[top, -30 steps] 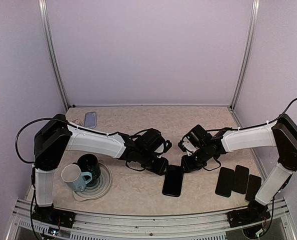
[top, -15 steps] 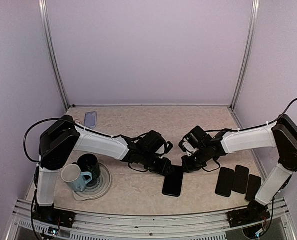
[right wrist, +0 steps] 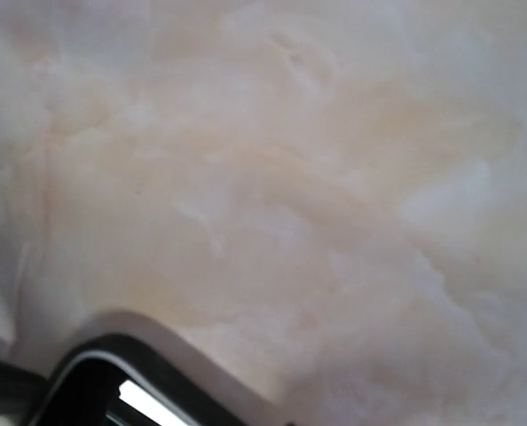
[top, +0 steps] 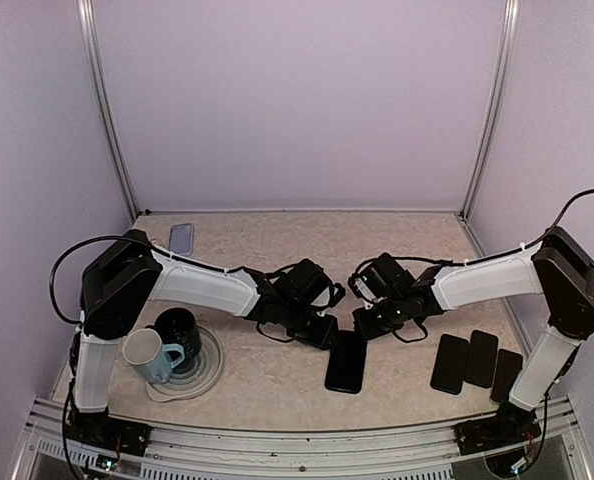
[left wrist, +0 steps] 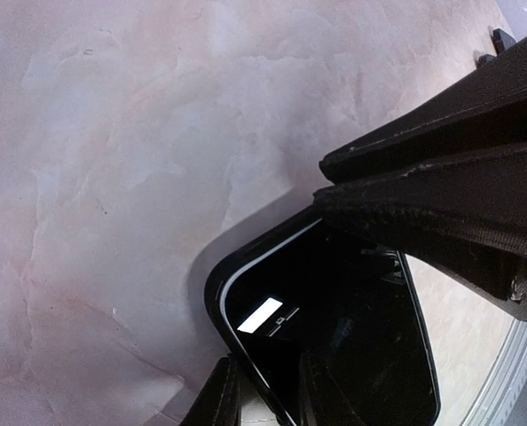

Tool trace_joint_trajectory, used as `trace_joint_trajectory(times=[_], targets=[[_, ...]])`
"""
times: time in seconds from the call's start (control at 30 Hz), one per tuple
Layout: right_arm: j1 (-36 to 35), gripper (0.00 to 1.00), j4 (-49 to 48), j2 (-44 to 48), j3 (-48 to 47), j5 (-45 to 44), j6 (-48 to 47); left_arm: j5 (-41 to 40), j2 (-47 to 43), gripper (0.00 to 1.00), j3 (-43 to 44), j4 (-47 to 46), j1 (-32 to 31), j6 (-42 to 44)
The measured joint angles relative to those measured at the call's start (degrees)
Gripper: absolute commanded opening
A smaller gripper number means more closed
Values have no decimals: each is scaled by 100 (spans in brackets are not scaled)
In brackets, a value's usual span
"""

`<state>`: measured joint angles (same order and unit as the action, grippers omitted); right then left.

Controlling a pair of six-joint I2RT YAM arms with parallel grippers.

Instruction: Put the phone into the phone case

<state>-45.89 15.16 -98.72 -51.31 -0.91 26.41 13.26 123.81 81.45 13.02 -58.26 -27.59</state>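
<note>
A black phone (top: 345, 362) lies screen up near the table's front middle. In the left wrist view a raised black rim (left wrist: 212, 297) runs round its glossy screen (left wrist: 334, 355); it looks like the phone case. My left gripper (top: 325, 333) is at the phone's far left corner. Its jaws (left wrist: 263, 398) stand narrowly apart across the rim, one finger outside with a sliver of table showing, one over the screen. My right gripper (top: 365, 325) sits at the far right corner; its fingers (left wrist: 441, 209) overhang that end. Its own view shows only the phone's corner (right wrist: 86, 386).
Three black flat slabs (top: 474, 362) lie side by side at the front right. A pale blue slab (top: 181, 238) lies at the back left. Two mugs (top: 162, 345) stand on a round plate (top: 209, 372) by the left arm's base.
My right gripper has shifted left and closed in on the phone's far end. My left gripper has come down onto the corner. The phone lies where it did.
</note>
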Motion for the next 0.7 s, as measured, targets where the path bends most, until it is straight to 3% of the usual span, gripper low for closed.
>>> trace_joint_trajectory(times=[0.13,0.33,0.53,0.7], targets=[[-50,17,190,68,-179,-57,-72,31,-39,27,-37,-59,7,0],[-103,27,1493,232,-621,-249,-120,533,-651,31,-992,-647,177,-389],[-105,19,2033,828,-1016,-387,28,234,-1434,27,-1252,-503,363,-396],[-105,15,2194,999,-758,-398,201,111,-1322,24,-1255,-457,210,-315]])
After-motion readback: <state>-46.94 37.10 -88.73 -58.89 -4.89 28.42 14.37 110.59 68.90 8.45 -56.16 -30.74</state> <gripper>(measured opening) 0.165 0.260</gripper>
